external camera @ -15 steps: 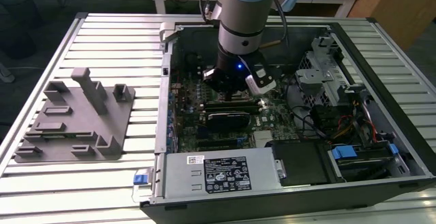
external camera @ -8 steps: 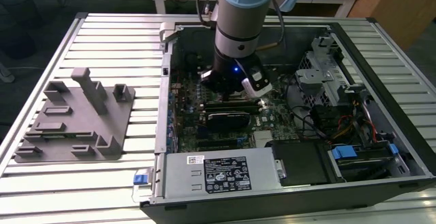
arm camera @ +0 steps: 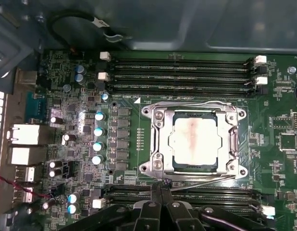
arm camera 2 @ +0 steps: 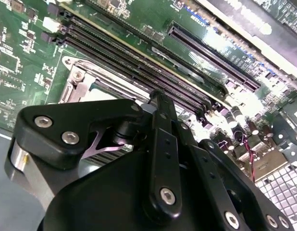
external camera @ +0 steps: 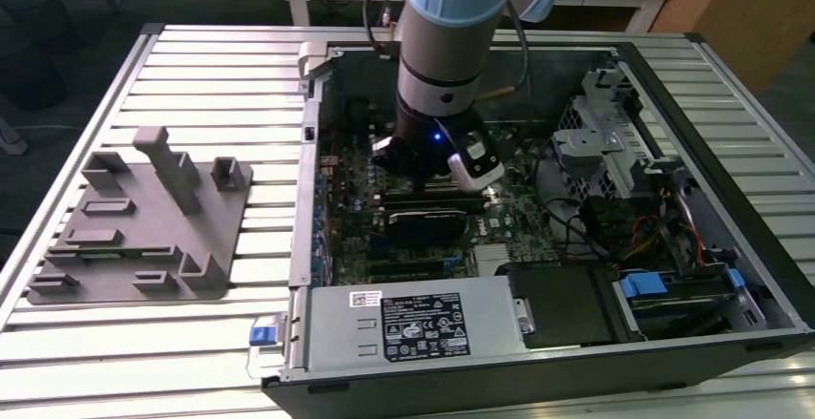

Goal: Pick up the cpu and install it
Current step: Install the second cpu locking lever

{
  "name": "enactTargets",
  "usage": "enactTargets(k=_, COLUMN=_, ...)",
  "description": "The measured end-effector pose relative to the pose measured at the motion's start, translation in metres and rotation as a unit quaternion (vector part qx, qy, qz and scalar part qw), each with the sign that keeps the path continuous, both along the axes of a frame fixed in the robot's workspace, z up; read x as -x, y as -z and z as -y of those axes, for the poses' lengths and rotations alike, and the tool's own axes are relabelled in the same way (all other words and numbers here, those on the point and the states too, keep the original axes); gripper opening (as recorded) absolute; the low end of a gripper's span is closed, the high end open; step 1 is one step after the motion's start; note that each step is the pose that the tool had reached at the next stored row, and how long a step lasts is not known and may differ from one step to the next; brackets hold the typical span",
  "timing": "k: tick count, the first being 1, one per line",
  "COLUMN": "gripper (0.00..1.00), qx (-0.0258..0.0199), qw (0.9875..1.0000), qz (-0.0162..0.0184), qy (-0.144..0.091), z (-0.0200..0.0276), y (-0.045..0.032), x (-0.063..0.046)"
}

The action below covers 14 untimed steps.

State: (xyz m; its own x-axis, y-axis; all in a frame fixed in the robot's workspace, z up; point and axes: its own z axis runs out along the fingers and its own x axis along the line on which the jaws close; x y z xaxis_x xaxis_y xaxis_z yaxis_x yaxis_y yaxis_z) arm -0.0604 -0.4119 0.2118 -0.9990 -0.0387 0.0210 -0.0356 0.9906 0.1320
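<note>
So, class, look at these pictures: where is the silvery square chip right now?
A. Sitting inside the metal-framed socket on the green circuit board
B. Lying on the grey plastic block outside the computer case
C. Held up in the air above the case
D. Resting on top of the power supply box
A: in the first wrist view the chip sits flat inside the socket on the circuit board.

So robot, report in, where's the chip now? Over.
Gripper empty, hovering low over motherboard. Cpu seated in socket, under metal frame. Nothing in the way.
</note>
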Motion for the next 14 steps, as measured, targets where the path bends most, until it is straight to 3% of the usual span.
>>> enactTargets(k=7, gripper=0.11, qx=-0.0126, qw=0.9999, qz=0.0000, qy=0.000, z=0.0057, y=0.0041, x=0.0036)
enactTargets(k=12, gripper=0.11, qx=-0.0285, qw=0.9996, qz=0.0000, qy=0.000, z=0.0069, y=0.0062, x=0.0072)
enactTargets(k=14, gripper=0.11, qx=-0.0325, qw=0.9995, qz=0.0000, qy=0.000, z=0.0071, y=0.0076, x=0.0083)
